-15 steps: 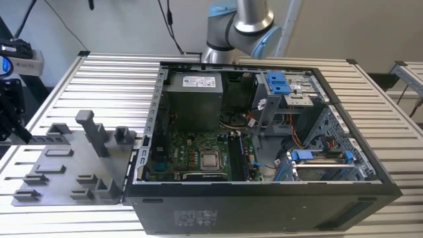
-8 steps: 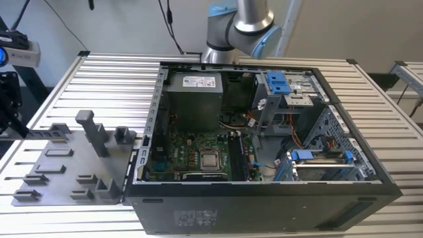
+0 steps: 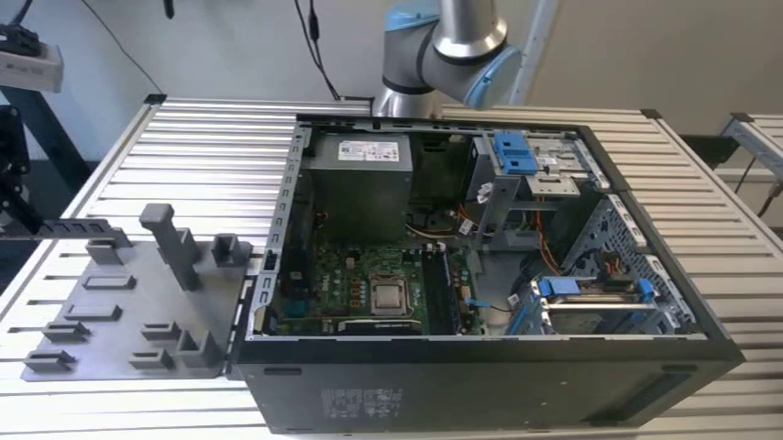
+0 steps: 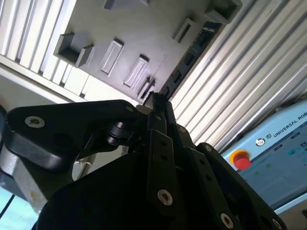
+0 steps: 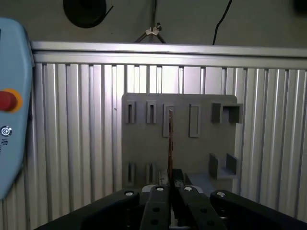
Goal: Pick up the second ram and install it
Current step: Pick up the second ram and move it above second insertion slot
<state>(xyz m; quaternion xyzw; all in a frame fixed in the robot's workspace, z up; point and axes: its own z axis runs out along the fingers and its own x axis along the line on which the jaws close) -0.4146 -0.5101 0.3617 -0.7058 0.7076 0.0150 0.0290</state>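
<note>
**Kid 1:** What does the tool (image 5: 171, 179) have?

**Kid 2:** Its fingers are squeezed onto one stick, the second ram (image 5: 169, 139). In the first wrist view the stick stands straight up out of the fingertips, with its thin edge facing us.

**Kid 1:** What is behind it?

**Kid 2:** One grey holder (image 5: 144, 143) lying on the desk (image 5: 72, 143). I count two boxy pockets on it, and some thin slots. Bare slats lie on both sides of the holder, so there is open room there.

**Kid 1:** Anything close by?

**Kid 2:** One blue box (image 5: 12, 158) with one red button (image 5: 6, 100), apart from the holder.

**Kid 1:** And the computer?

**Kid 2:** One open case (image 3: 490, 390) in the exterior view. The holder lies just beside its wall, on the exterior view's left. Free desk runs out to the edges. One arm (image 3: 453, 41) rises behind the case.
</note>
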